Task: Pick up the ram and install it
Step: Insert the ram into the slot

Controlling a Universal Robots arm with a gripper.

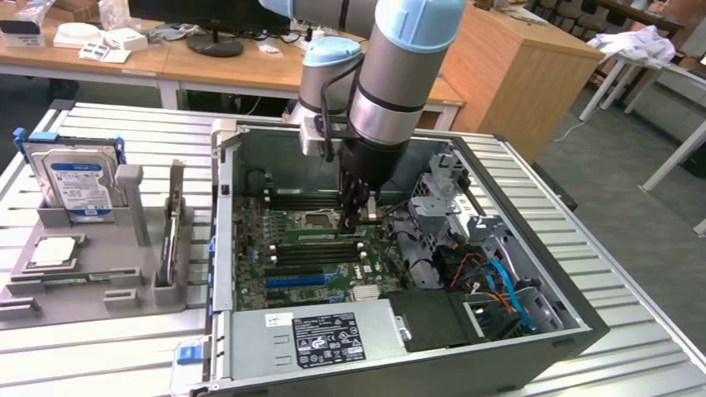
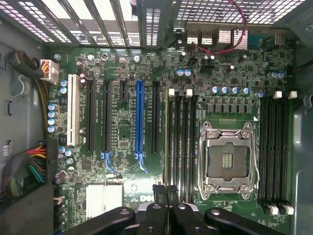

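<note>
Evidently hovers inside the case (image 1: 464, 364) with pincer (image 1: 364, 219) pinched shut on the ram.

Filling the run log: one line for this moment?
gripper shut | inside computer case, by memory slots beside CPU socket | held item: ram stick

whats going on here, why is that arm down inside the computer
A grey and blue robot arm reaches into the open dark computer case. Its shut gripper hangs low over the black memory slots beside the empty silver processor socket on the green motherboard. It grips a green ram stick.
</note>
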